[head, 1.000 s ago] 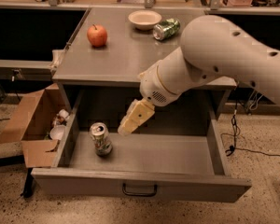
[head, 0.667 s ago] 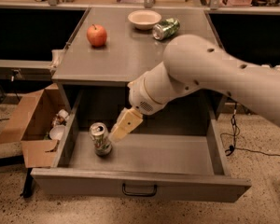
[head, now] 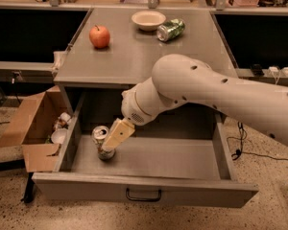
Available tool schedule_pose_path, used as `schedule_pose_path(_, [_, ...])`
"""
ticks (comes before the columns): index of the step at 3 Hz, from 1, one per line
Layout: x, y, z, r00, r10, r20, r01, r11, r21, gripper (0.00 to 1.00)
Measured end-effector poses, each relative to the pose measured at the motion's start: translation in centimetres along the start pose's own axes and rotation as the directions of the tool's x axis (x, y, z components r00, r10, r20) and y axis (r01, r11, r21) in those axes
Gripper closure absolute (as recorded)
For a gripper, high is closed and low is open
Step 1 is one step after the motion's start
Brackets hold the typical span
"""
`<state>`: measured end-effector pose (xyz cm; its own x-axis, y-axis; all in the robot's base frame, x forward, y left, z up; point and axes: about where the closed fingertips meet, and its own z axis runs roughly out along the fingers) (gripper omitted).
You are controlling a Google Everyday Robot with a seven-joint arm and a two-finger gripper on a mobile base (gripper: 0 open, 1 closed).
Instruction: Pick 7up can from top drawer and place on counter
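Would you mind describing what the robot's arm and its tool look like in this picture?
The arm is a thick, smooth, off-white shell of rounded segments, dotted with small dark round holes, narrowing to a wrist collar. No cables show on it. The tool, down in the top drawer at the 7up can, is a pale yellowish, flat, tapering piece.

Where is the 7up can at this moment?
In the camera view, the 7up can stands at the left end of the open top drawer, near its left wall, with the gripper down at its right side.
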<state>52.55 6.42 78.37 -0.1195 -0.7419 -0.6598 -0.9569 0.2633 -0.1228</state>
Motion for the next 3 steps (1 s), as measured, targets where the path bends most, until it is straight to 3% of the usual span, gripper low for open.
schedule_pose_path(1, [0.0, 0.6, 2.3, 0.999, -0.033, 0.025, 0.033, 0.9994, -0.006, 0.00])
schedule_pose_path(2, [0.7, 1.3, 6.7, 0.995, -0.047, 0.083, 0.049, 0.9983, -0.031, 0.00])
schedule_pose_path(3, [1.5, 1.4, 9.2, 0.992, -0.037, 0.125, 0.042, 0.9983, -0.041, 0.00])
